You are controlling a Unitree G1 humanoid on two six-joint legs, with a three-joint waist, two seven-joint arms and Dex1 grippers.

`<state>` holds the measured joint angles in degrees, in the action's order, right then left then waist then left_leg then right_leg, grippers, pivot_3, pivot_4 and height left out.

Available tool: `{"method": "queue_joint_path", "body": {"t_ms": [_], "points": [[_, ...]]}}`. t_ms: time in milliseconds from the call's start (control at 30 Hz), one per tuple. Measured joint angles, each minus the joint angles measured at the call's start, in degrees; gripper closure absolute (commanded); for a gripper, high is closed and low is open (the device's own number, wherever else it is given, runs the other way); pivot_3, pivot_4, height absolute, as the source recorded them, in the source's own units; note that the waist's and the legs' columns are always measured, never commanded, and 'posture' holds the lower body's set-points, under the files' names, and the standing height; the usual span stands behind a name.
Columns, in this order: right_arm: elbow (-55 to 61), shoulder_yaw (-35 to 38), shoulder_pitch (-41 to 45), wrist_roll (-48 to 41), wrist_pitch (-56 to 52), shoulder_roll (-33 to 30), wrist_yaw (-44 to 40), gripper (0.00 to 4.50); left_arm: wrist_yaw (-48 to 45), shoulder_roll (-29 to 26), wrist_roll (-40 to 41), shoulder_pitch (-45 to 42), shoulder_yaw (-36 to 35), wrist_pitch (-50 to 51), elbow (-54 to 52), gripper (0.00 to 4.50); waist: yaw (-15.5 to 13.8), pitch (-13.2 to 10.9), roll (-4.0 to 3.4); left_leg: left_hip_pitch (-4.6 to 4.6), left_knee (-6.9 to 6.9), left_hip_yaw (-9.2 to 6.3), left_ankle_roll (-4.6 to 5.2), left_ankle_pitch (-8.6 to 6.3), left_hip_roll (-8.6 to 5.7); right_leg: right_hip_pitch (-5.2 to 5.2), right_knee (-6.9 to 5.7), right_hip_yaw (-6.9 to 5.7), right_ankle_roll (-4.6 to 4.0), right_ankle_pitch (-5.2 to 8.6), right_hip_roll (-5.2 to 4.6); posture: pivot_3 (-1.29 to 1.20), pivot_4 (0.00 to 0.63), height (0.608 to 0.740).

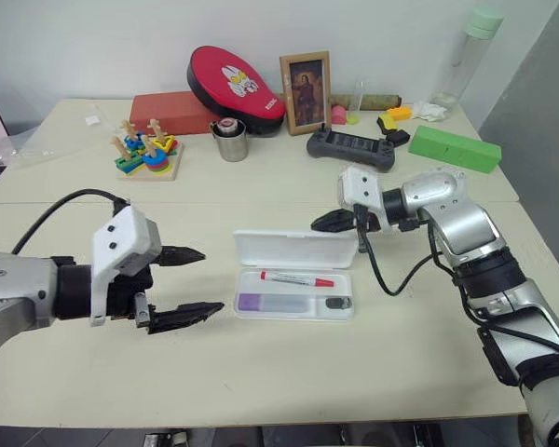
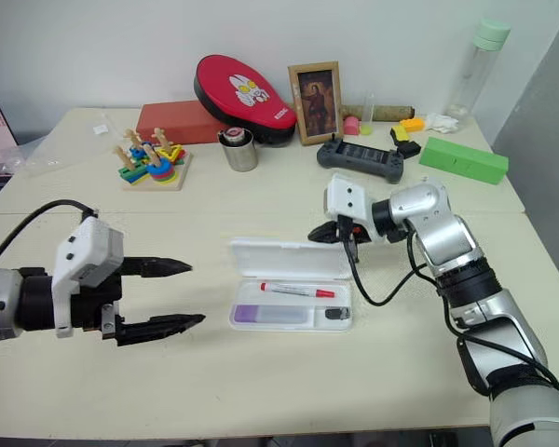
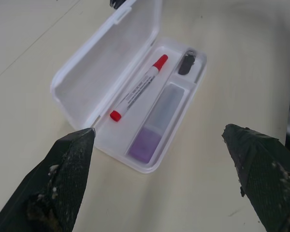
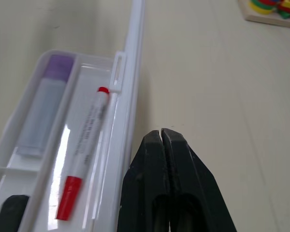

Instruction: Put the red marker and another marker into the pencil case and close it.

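Note:
The white pencil case (image 1: 293,250) lies open at the table's centre, its lid standing up along the far side. In its tray the red marker (image 1: 296,278) lies beside the lilac highlighter (image 1: 270,302); a small black item (image 1: 338,302) sits at the tray's right end. My left gripper (image 1: 210,279) hovers open just left of the case, fingers pointing at it, nothing between them. My right gripper (image 1: 321,222) is shut and empty, its tip just behind the lid's right end. The right wrist view shows its closed fingertips (image 4: 162,133) beside the lid's edge (image 4: 133,63).
Along the back of the table stand a wooden stacking toy (image 1: 147,154), a metal cup (image 1: 231,140), a red pouch (image 1: 235,84), a photo frame (image 1: 306,91), a black controller (image 1: 351,147), a green box (image 1: 454,148) and a tall bottle (image 1: 466,56).

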<state>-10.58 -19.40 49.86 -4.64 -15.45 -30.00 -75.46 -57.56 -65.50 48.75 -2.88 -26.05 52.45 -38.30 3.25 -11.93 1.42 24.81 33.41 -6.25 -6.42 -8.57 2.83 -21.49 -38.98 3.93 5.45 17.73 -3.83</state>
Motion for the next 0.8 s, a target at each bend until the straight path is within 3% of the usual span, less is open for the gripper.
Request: {"method": "queue_joint_path", "body": {"t_ms": [533,800], "points": [[8.07,-2.3,-3.9,-0.81,-6.02,-0.81,-1.17,4.47,1.72,-1.14,0.15,-6.03,2.54,-0.2,2.29,0.0,0.02,0.0,0.01,0.0,-0.02,-0.01,0.0,0.0,0.0,-0.01,0.0,0.0,0.0,0.01,0.0,0.0,0.15,0.74],[11.68,-5.26,-5.2,-1.16,-9.81,1.97,-0.3,4.47,1.69,-1.16,-0.68,-5.78,2.62,-0.57,2.96,0.0,0.06,0.0,0.01,-0.01,-0.03,-0.01,0.0,0.0,0.01,-0.03,-0.01,0.0,-0.01,0.01,0.0,0.0,0.15,0.74]]}}
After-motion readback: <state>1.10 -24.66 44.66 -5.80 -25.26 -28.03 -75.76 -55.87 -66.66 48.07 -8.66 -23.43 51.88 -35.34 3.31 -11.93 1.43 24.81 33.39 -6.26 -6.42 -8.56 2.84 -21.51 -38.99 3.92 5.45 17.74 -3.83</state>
